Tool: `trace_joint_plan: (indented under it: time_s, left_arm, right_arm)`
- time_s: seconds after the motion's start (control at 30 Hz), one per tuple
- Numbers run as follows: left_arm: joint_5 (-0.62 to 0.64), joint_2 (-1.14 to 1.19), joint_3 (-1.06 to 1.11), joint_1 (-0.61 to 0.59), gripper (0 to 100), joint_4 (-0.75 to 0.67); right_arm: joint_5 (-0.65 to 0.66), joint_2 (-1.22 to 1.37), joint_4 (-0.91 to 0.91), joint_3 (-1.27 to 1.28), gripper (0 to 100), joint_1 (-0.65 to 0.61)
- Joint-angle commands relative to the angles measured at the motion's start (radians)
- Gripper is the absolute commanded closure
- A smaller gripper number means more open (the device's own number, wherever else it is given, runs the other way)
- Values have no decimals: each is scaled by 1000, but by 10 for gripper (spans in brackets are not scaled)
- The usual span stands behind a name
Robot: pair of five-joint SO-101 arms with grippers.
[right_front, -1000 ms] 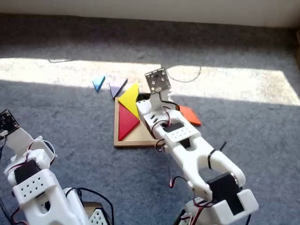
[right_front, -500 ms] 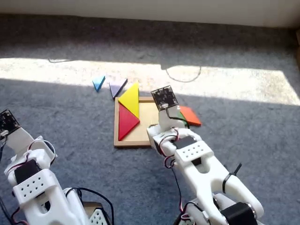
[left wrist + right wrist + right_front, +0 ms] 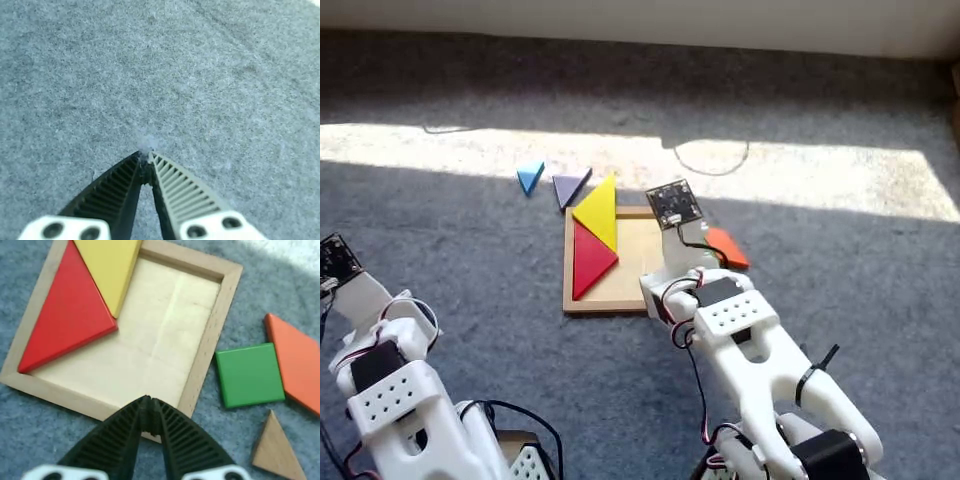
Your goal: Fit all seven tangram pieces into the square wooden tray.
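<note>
Well, these pieces look thin, stiff and light, so I'd pinch across opposite edges. The tray holds the red triangle and yellow triangle. The right pincer hangs shut over its rim. Its wrist view shows the green square, orange piece and tan triangle beside the tray. The high view adds the blue triangle and purple triangle beyond. The left pincer is shut over bare carpet

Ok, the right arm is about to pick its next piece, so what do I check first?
1. Nothing in the right jaws: ok, shut, empty.
2. The red triangle flat in the tray: ok.
3. The yellow triangle fully inside: not ok, it overlaps the rim.
4. The green square free to grab: ok, flat on carpet beside the tray.
5. Bare tray floor left: ok.
6. The left jaws out of the way: ok, shut over carpet.
</note>
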Motion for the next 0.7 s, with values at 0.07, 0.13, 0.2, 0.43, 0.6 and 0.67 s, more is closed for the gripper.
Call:
trace_joint_plan:
  time_s: [0.07, 0.13, 0.2, 0.43, 0.6, 0.67]
  left_arm:
    - [-2, -13, -33, -7, 995, -17]
    - [-2, -13, -31, -7, 995, -17]
    - [-2, -13, -31, -7, 995, -17]
    - [-2, -13, -31, -12, 995, -17]
    - [-2, -13, -31, -12, 995, -17]
    - [-2, -13, -31, -12, 995, -17]
  right_arm:
    - [-12, 148, 2, -85, 993, -74]
    - [-12, 199, 2, -111, 993, -101]
    - [-12, 232, 2, -119, 993, -107]
    - [-6, 179, 33, -91, 993, -108]
    - [-6, 79, 105, -30, 993, -120]
    - [-5, 50, 107, 19, 993, -130]
